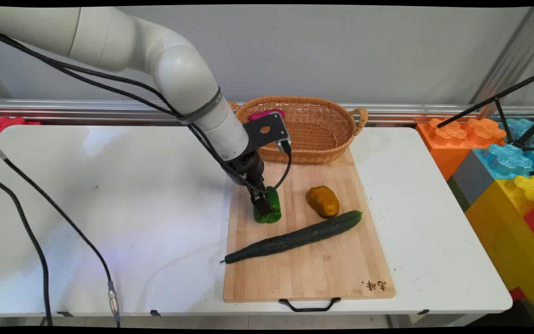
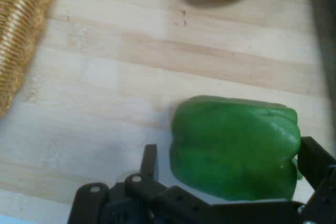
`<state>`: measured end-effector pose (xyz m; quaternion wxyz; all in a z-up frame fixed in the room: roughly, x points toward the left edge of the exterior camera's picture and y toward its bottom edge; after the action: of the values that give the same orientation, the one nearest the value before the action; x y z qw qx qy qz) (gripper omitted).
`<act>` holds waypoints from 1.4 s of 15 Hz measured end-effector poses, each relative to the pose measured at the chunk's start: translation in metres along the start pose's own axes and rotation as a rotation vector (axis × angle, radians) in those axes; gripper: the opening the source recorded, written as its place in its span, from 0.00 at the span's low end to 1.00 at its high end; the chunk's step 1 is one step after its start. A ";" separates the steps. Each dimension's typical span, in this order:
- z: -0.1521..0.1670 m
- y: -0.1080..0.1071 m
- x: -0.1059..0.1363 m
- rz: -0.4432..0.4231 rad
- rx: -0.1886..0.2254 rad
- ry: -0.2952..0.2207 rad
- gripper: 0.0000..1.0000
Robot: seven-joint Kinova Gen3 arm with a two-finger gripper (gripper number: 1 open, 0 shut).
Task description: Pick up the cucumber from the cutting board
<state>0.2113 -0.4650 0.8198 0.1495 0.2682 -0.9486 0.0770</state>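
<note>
- gripper (image 1: pixel 264 204): lowered onto the cutting board (image 1: pixel 322 269), fingers spread apart on either side of a green bell pepper (image 2: pixel 236 148); contact with it cannot be told.
- green bell pepper: on the board's left part, near the wicker basket (image 1: pixel 322 134).
- potato (image 1: pixel 323 201) and cucumber (image 1: pixel 295 236): beside it on the board.

Arm (image 1: pixel 188 88) angled down — fingers (image 2: pixel 150 162) spread apart.
</note>
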 end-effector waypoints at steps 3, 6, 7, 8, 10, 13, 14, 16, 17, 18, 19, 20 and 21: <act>0.002 0.001 -0.002 0.000 -0.007 -0.007 1.00; 0.001 0.002 0.001 -0.013 -0.013 -0.002 1.00; 0.000 0.003 0.005 -0.018 -0.015 0.007 1.00; -0.001 0.003 0.010 -0.024 -0.018 0.016 1.00; -0.004 0.004 0.020 -0.033 -0.026 0.034 1.00; -0.008 0.006 0.034 -0.050 -0.050 0.053 1.00; -0.008 0.008 0.038 -0.057 -0.066 0.057 1.00; -0.009 0.013 0.043 -0.072 -0.094 0.065 1.00; -0.008 0.016 0.045 -0.083 -0.112 0.071 1.00; -0.006 0.020 0.047 -0.093 -0.126 0.079 1.00; -0.003 0.024 0.048 -0.102 -0.135 0.085 1.00; 0.000 0.028 0.048 -0.109 -0.141 0.090 1.00; 0.006 0.032 0.047 -0.118 -0.145 0.093 1.00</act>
<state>0.1551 -0.4624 0.8278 0.2168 0.3083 -0.9262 0.0115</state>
